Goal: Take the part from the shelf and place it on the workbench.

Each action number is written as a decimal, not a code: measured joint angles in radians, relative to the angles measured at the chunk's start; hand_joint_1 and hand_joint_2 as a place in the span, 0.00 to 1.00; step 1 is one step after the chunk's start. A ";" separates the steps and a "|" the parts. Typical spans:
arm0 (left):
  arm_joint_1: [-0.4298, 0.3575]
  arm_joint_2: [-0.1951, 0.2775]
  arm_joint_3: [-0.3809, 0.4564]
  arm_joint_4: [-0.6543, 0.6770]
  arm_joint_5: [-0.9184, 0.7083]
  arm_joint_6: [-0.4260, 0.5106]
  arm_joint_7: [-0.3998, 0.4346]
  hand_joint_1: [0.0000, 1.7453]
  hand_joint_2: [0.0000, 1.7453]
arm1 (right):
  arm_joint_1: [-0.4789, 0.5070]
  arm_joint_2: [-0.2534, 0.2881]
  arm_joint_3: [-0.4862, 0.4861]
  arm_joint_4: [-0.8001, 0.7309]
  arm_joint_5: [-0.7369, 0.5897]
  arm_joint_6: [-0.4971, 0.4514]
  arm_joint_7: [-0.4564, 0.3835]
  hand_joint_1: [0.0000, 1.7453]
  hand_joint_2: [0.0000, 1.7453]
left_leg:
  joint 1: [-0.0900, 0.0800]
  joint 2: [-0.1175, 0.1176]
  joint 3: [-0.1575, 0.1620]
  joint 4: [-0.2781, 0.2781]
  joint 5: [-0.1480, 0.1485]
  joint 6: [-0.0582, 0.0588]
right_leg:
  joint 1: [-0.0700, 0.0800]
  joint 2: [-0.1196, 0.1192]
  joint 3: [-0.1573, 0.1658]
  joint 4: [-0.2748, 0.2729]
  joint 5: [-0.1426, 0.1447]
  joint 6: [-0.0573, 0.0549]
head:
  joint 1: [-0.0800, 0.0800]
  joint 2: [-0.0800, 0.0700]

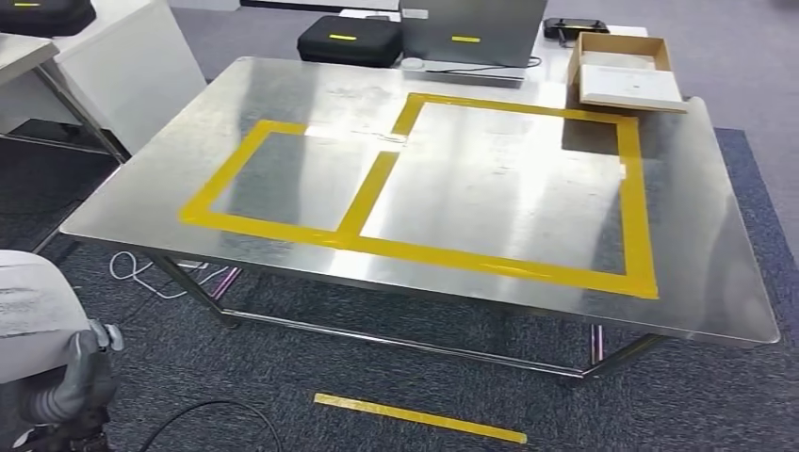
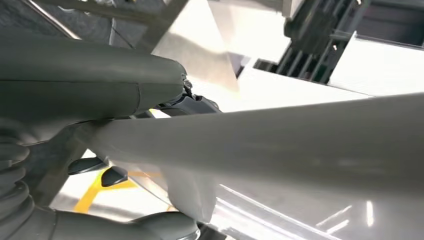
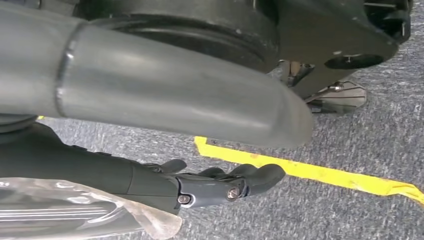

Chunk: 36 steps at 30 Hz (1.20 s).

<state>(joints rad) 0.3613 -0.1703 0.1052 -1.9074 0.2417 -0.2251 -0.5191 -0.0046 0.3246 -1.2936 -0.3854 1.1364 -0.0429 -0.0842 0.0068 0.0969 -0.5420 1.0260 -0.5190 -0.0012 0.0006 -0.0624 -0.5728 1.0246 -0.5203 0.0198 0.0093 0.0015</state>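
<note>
Left hand (image 1: 71, 381) is gripping the pale grey flat part (image 1: 28, 301) off the shiny steel workbench's (image 1: 697, 235) near-left corner, likely for placing; right hand (image 3: 220, 182) is hanging empty, fingers loosely apart.

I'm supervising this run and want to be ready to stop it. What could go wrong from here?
The part held by the left hand seems low and close to the workbench edge, so lifting it could clip that edge. The black cable on the floor might catch a foot.
</note>
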 joint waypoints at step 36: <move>0.020 -0.005 -0.051 -0.016 -0.053 0.081 -0.044 1.00 1.00 | 0.021 0.000 -0.010 -0.009 0.016 -0.047 -0.042 0.00 0.00 | 0.006 -0.080 -0.042 0.109 -0.067 -0.021 | -0.012 0.056 0.045 -0.033 0.006 -0.018 | -0.004 0.000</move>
<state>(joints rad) 0.3817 -0.1751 0.0543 -1.9237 0.1890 -0.1443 -0.5632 0.0168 0.3250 -1.3035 -0.3946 1.1520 -0.0902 -0.1258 0.0125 0.0165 -0.5835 1.1352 -0.5861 -0.0221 -0.0115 -0.0064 -0.5283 0.9911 -0.5139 0.0020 0.0051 0.0015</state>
